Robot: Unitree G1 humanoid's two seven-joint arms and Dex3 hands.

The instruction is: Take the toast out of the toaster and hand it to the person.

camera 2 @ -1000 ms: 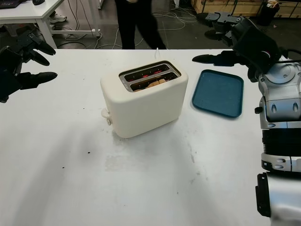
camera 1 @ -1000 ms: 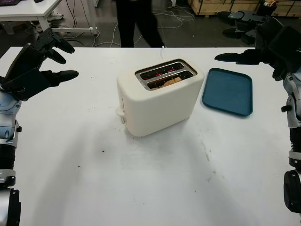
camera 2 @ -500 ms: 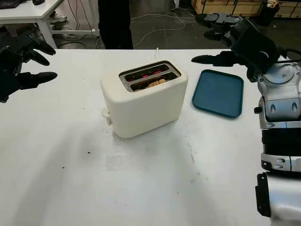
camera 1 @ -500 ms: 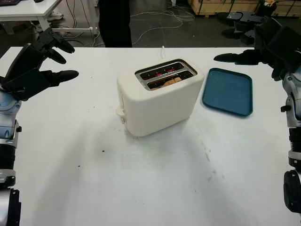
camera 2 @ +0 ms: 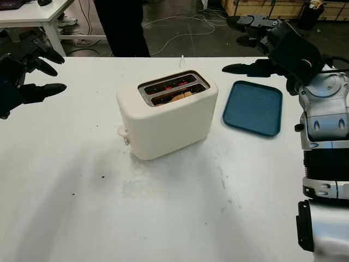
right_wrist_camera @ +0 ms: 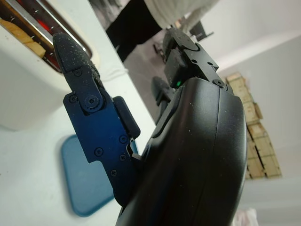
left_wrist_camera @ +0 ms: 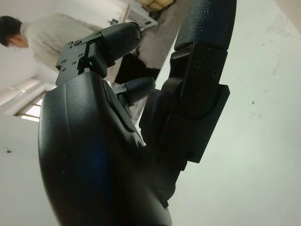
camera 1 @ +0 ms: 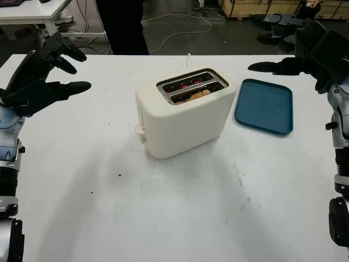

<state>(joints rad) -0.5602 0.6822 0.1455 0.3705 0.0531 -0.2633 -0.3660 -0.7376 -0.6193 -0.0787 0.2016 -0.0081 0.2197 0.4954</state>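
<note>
Toast (camera 1: 199, 94) sits down in the near slot of the cream toaster (camera 1: 184, 117), mid-table, just its top edge showing; the far slot glows red inside. Slots run on a diagonal, from my near-left to far-right, so the slice's long axis lies the same way & any pinch has to close across that line, from above. My right hand (camera 1: 305, 52) is up at the far right, raised above the blue tray (camera 1: 264, 106), open, holding nothing, one finger pointing in toward the toaster; toast lies to its left & a bit nearer me, lower down. My left hand (camera 1: 41, 73) is at the far left over the bare table (camera 1: 163, 207), also open & empty, palm turned inward, raised off the surface. Judging by the gaps, right hand looks nearer the toast than left, w/ the tray below it, beside the toaster, so I'd reach w/ the right. Neither hand touches anything yet. A person (camera 1: 121, 24) in dark trousers stands beyond the far table edge, left of the toaster, so handover would go fwd & across. Task looks barely begun: toast is still seated in the slot
</note>
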